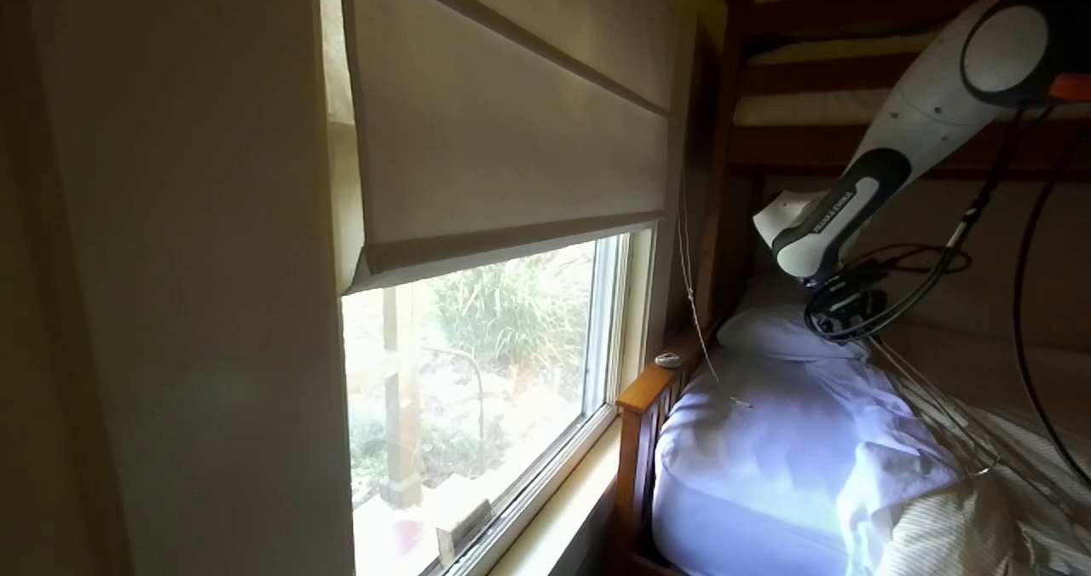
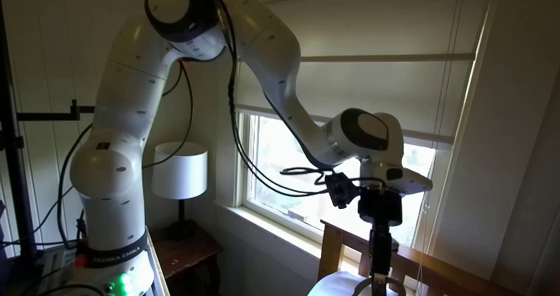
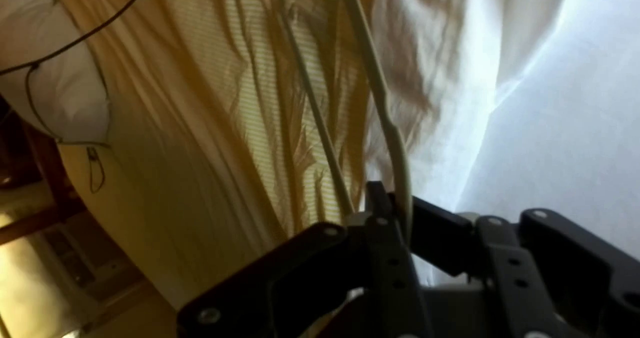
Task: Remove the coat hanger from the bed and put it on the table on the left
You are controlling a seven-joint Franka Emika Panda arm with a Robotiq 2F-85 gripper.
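Over the rumpled bed (image 1: 767, 448) — pale, slender coat hanger (image 3: 396, 143), pinched in the gripper (image 3: 392, 208)

A bunk bed (image 1: 793, 146), a table lamp (image 2: 180, 170), a window shade (image 1: 511, 124) — this is a home bedroom.

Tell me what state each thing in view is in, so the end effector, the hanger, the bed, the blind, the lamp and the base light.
End effector, closed on the coat hanger
Coat hanger, gripped
Bed, its bedding rumpled
Window blind, partly lowered
Lamp, upright on the wooden table; lit or not, unclear
Base light, glowing green
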